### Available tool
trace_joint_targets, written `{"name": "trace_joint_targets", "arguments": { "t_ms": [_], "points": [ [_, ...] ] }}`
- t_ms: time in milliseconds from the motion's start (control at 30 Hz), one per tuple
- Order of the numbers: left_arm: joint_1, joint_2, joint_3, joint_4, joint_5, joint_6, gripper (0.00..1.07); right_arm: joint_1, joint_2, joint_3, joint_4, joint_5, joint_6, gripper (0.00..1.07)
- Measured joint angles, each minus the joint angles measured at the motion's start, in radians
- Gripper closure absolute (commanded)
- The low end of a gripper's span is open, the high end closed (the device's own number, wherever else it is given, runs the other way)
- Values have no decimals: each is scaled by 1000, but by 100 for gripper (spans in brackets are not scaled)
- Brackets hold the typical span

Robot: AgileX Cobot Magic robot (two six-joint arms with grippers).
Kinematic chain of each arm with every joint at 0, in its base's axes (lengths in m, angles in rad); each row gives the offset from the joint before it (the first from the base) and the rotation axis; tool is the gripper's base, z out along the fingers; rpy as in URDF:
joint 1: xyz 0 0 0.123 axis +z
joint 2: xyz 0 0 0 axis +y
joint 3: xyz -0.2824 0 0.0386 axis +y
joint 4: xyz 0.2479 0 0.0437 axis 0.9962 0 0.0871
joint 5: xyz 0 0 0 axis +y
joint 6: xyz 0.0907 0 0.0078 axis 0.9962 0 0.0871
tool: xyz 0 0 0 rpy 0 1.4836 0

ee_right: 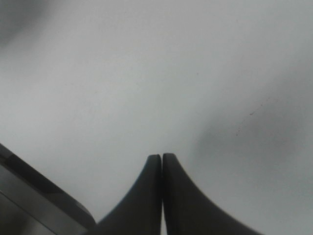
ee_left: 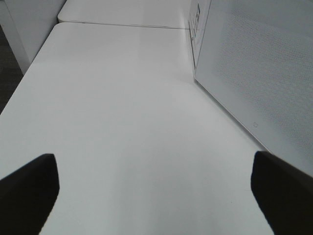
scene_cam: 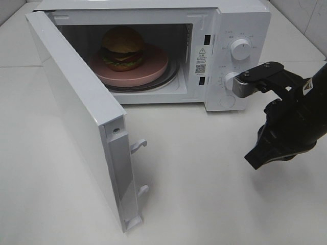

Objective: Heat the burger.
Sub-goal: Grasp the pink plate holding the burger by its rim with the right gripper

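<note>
The burger point(scene_cam: 121, 48) sits on a pink plate point(scene_cam: 156, 71) inside the microwave point(scene_cam: 240, 20), whose door point(scene_cam: 76, 117) stands wide open. Heating cannot start until that door latches, and a hard or off-centre push would likely skid the whole oven along the surface point(scene_cam: 204, 168) or jolt the plate. Turning a knob point(scene_cam: 240, 49) first would achieve nothing. The right gripper point(ee_right: 162, 157) has its jaws pressed together, holding nothing. Only the left wrist view shows the left gripper point(ee_left: 154, 164), jaws spread wide and empty beside the door's outer face. The high camera misses that arm entirely, but alone shows the food.
</note>
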Motion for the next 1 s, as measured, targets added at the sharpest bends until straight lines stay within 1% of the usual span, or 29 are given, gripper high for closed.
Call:
{"name": "trace_joint_targets", "arguments": {
  "t_ms": [33, 100, 133, 167, 200, 233, 267, 300, 333, 400, 467, 500, 567, 800, 833, 900, 933, 1000],
  "points": [
    [0, 0, 0, 0, 0, 0, 6, 0, 0, 0, 0, 0, 0, 107],
    [0, 0, 0, 0, 0, 0, 6, 0, 0, -9, -22, 31, -28, 100],
    [0, 0, 0, 0, 0, 0, 6, 0, 0, -9, -22, 31, -28, 100],
    [0, 0, 0, 0, 0, 0, 6, 0, 0, -10, -27, 40, -46, 84],
    [0, 0, 0, 0, 0, 0, 6, 0, 0, -10, -36, 56, -84, 55],
    [0, 0, 0, 0, 0, 0, 6, 0, 0, -10, -36, 56, -84, 55],
    [0, 0, 0, 0, 0, 0, 6, 0, 0, -10, -38, 62, -105, 42],
    [0, 0, 0, 0, 0, 0, 6, 0, 0, -10, -38, 62, -105, 42],
    [0, 0, 0, 0, 0, 0, 6, 0, 0, -10, -40, 77, -147, 8],
    [0, 0, 0, 0, 0, 0, 6, 0, 0, -10, -40, 84, -175, 8],
    [0, 0, 0, 0, 0, 0, 6, 0, 0, -11, -38, 115, -286, 8],
    [0, 0, 0, 0, 0, 0, 6, 0, 0, -11, -38, 115, -286, 8],
    [0, 0, 0, 0, 0, 0, 6, 0, 0, -11, -37, 132, -361, 8],
    [0, 0, 0, 0, 0, 0, 6, 1, 0, -21, -43, 133, -407, 8],
    [0, 0, 0, 0, 0, 0, 6, 20, 0, -31, -70, 130, -429, 8],
    [0, 0, 0, 0, 0, 0, 6, 33, 0, -36, -81, 127, -446, 8],
    [0, 0, 0, 0, 0, 0, 6, 60, 1, -52, -102, 125, -510, 8],
    [0, 0, 0, 0, 0, 0, 6, 71, 1, -59, -106, 121, -545, 8]
  ]
}}
